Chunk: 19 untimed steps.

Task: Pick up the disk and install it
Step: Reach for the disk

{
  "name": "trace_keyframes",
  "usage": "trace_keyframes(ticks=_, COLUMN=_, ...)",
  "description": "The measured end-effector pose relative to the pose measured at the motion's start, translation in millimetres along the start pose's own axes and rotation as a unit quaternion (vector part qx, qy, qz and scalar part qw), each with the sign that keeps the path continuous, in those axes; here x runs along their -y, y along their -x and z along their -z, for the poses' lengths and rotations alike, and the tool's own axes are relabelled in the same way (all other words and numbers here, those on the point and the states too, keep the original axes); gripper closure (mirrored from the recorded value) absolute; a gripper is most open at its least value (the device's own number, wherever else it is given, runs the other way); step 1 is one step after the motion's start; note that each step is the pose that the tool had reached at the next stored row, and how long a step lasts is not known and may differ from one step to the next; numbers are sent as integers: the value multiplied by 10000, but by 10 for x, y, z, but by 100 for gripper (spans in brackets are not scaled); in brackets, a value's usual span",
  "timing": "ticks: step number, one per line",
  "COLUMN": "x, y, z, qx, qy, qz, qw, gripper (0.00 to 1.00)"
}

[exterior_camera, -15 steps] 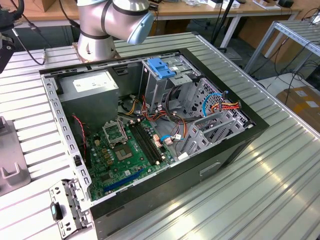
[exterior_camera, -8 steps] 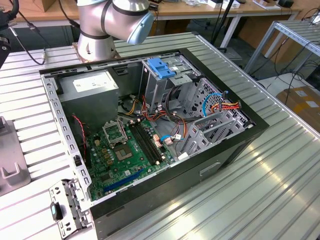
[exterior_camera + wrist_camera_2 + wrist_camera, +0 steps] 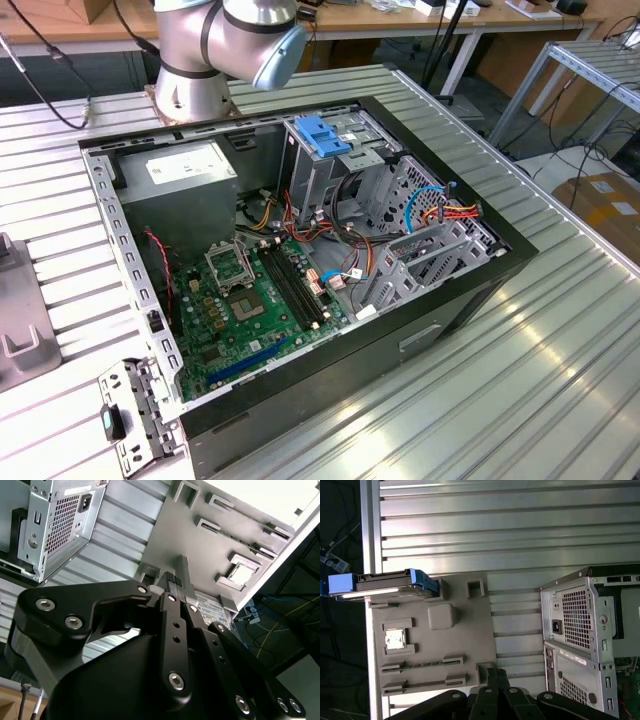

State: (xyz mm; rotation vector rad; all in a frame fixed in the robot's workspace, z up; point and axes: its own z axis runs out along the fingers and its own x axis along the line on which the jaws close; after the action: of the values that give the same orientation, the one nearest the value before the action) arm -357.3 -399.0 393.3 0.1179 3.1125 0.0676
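My claw, closed and empty, hangs over the grey fixture plate; the disk lies at its far edge; probably best gripped squarely across its long sides.

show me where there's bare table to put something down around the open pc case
Widest bare patch: the ribbed table on the exterior view's right of the computer case. In the first wrist view, a bare strip runs between the grey tray and the case's back. Crowded: inside the case around the cables, and the tray end where the disk sits.
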Motion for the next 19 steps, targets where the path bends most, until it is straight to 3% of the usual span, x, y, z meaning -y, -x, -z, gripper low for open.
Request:
trace_keyframes(ticks=1, x=7, y=-94, z=3, qx=0, qy=0, qz=0, qw=10000, gripper=90)
trace_keyframes(ticks=3, x=11, y=-149, z=4, qx=0, qy=0, qz=0, qw=10000, gripper=90)
trace_keyframes(ticks=19, x=17, y=-231, z=7, qx=0, qy=0, qz=0, qw=10000, gripper=90)
